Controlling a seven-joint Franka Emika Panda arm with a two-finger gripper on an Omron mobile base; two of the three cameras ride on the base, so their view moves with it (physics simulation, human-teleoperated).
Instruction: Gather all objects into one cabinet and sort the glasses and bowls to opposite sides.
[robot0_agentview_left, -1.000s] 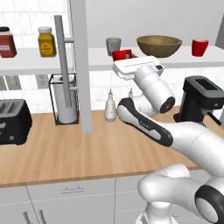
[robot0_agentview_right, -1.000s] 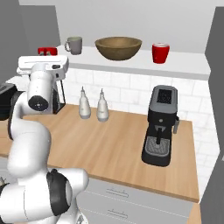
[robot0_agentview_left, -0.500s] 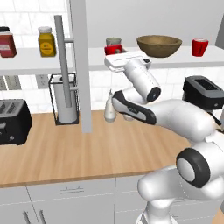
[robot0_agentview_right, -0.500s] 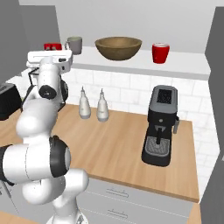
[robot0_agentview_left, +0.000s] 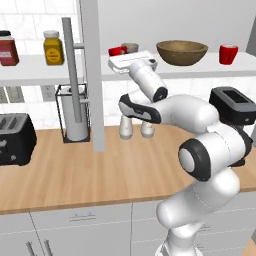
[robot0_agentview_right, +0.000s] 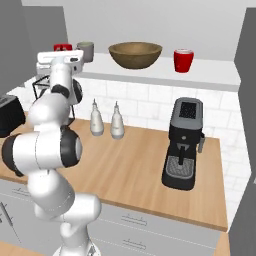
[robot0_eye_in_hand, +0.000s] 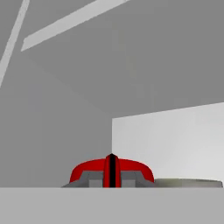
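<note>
The gripper (robot0_eye_in_hand: 112, 175) was closed on a small red cup (robot0_agentview_left: 116, 51), its finger tips pinched on the cup's handle at the left end of the white shelf board (robot0_agentview_left: 210, 70), beside the grey-green cup (robot0_agentview_left: 130, 48). Taking the wooden bowl (robot0_agentview_left: 182, 52) as the landmark, the held cup and the grey-green cup stood to its left and a second red cup (robot0_agentview_left: 228, 54) stood to its right, all on the same shelf. The red cup appeared small, rigid and light; its glossy wall would probably be slippery, so a pinch across the handle, one finger on each side, seemed the soundest hold. The bowl looked wide, shallow and stiff, too broad to span, and would best be taken by its rim. The shelf was flat, white and smooth, so cups set down on it should stand steadily. A cabinet door (robot0_agentview_left: 92, 75) with a long steel bar handle (robot0_agentview_left: 71, 80) hung open left of the bowl, close to the arm's working path and a likely obstacle. Below the bowl, two white shakers (robot0_agentview_right: 106, 120) stood on the wooden counter (robot0_agentview_left: 100, 175), with a black coffee machine (robot0_agentview_right: 184, 145) to the right.
</note>
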